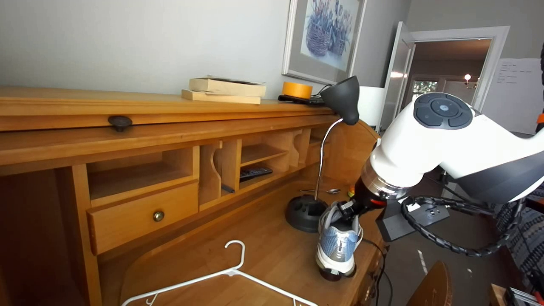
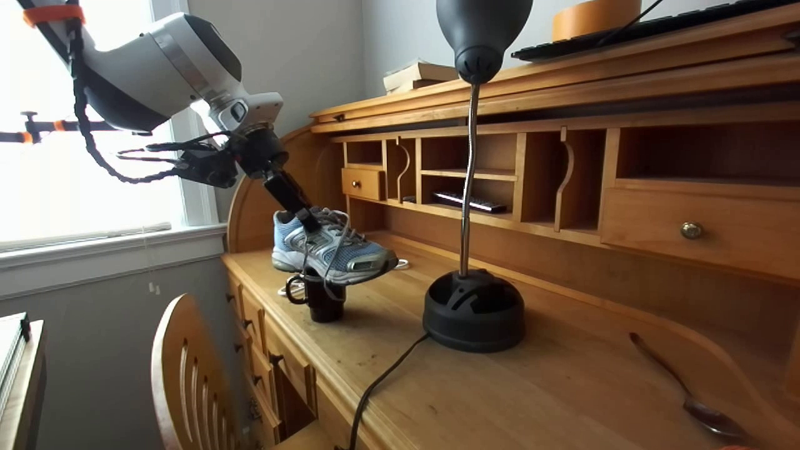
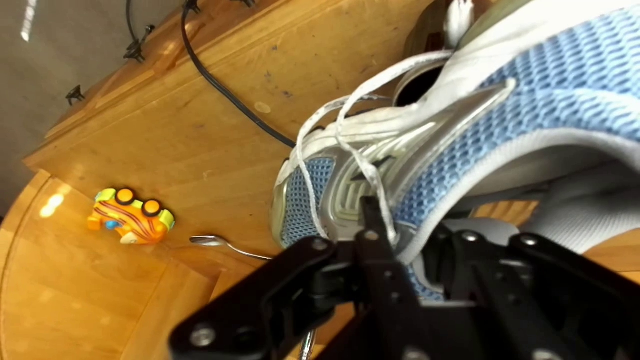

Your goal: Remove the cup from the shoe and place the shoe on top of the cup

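The shoe (image 2: pixel 331 253) is over the cup (image 2: pixel 326 306), which stands upright on the desk (image 2: pixel 562 381), handle on the side away from the lamp (image 2: pixel 475 319). In the wrist view part of the cup's mouth shows beside the sole, too dark to tell what it holds; whether the sole bears on the rim I cannot tell. The shoe's hollow takes in one finger of the gripper (image 3: pixel 406 227); the other lies along the outside, so the jaws are nearly together, parted by little more than the collar they pinch. The toe points toward the desk end with the spoon (image 3: pixel 207 241) and orange toy (image 3: pixel 132 220), the heel the opposite way, and the long axis runs roughly along the desk's length. White laces dangle past the sole. The lamp's base has hollow wells, contents unclear. Farther off, a cubby holds a dark device (image 1: pixel 255 171) with buttons, and a white hanger (image 1: pixel 233 271) lies on the desk.
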